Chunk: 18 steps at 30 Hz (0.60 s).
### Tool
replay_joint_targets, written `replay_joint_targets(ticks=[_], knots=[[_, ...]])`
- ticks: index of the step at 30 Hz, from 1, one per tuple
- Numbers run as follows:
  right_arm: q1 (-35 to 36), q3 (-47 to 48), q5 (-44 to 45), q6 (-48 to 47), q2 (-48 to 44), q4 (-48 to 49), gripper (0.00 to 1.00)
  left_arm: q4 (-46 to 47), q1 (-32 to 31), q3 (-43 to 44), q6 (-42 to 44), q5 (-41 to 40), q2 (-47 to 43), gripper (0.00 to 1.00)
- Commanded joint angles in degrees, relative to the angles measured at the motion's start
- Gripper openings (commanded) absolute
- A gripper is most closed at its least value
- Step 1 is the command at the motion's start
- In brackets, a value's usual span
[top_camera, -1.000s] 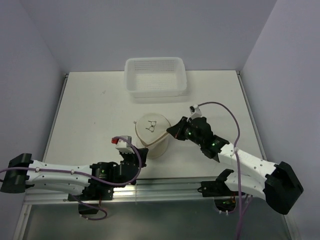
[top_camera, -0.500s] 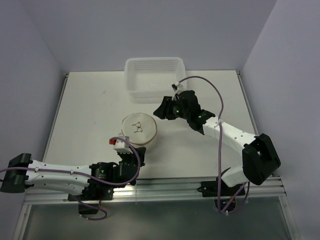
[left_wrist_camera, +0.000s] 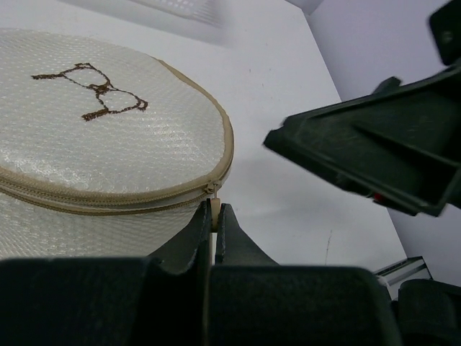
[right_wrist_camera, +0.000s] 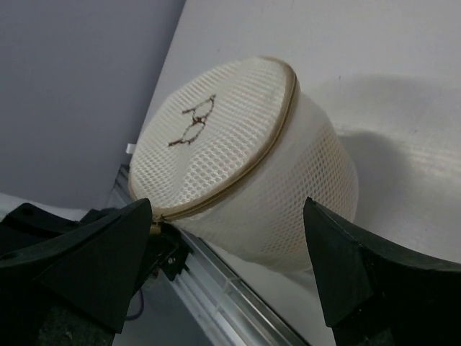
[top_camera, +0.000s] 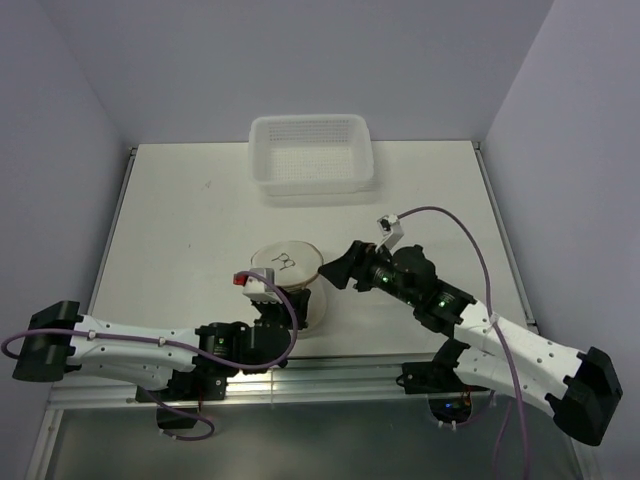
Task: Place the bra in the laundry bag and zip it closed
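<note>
L gripper (left_wrist_camera: 214, 220) pinching tan zip pull (left_wrist_camera: 215, 207) of round white-mesh laundry bag (top_camera: 290, 265); R gripper (top_camera: 342, 272) spread beside it.

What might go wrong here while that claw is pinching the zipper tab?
The left claw grips only the thin tab, so it may slip free. The right claw is open and not gripping the bag, so a tug might drag or tip the bag instead of zipping it.
</note>
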Motion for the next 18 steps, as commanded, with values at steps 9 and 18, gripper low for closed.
replay_joint_targets(ticks=[9, 18], knots=[[2.14, 1.75, -0.33, 7.34, 10.19, 10.09, 0.67, 8.19, 0.25, 0.36, 4.21, 3.69, 1.32, 0.0], [-0.22, 3.41, 1.69, 4.55, 11.33, 9.04, 0.0, 7.67, 4.72, -1.22, 8.34, 11.33, -1.92, 0.0]])
